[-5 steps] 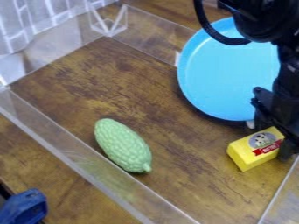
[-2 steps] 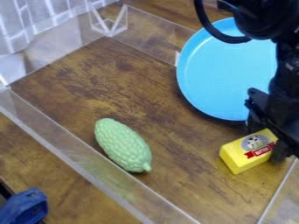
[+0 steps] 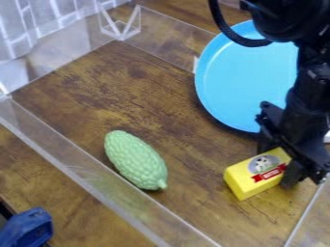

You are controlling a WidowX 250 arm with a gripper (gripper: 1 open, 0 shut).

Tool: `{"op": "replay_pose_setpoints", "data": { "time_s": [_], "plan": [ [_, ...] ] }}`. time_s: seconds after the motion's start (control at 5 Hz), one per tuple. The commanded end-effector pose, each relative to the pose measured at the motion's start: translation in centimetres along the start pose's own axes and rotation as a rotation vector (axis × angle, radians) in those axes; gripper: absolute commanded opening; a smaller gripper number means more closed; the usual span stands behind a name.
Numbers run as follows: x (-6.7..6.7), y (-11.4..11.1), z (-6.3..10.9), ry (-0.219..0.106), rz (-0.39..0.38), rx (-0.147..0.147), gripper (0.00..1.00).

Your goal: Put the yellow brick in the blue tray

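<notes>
The yellow brick [image 3: 254, 178], with a white and red label on top, is low over the wooden floor at the lower right. My black gripper [image 3: 291, 164] points down and is shut on the brick's right end, which the fingers partly hide. The round blue tray [image 3: 242, 77] lies just behind the brick, at the upper right, and the arm covers its right side. The brick is outside the tray, close to its near rim.
A green bumpy gourd [image 3: 135, 160] lies at the lower middle of the floor. Clear plastic walls [image 3: 77, 164] enclose the wooden floor on all sides. A blue object [image 3: 23, 232] sits outside the wall at the bottom left corner.
My gripper has moved left and towards the camera, and the yellow brick has gone with it. The gourd and the tray have stayed where they were.
</notes>
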State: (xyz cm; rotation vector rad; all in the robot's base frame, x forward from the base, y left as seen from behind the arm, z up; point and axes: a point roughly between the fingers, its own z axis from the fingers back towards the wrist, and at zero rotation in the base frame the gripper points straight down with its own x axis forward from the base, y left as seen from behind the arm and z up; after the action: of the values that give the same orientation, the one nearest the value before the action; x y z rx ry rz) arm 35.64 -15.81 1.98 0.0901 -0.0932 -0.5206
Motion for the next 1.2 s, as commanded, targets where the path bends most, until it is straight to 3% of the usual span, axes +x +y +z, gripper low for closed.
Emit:
{"op": "replay_pose_setpoints", "data": {
  "time_s": [0.0,1.0],
  "plan": [
    [-0.8,0.0,1.5,0.031,-0.002,0.017,0.00],
    [-1.2,0.4,2.9,0.099,-0.028,0.065,0.00]
  ]
}}
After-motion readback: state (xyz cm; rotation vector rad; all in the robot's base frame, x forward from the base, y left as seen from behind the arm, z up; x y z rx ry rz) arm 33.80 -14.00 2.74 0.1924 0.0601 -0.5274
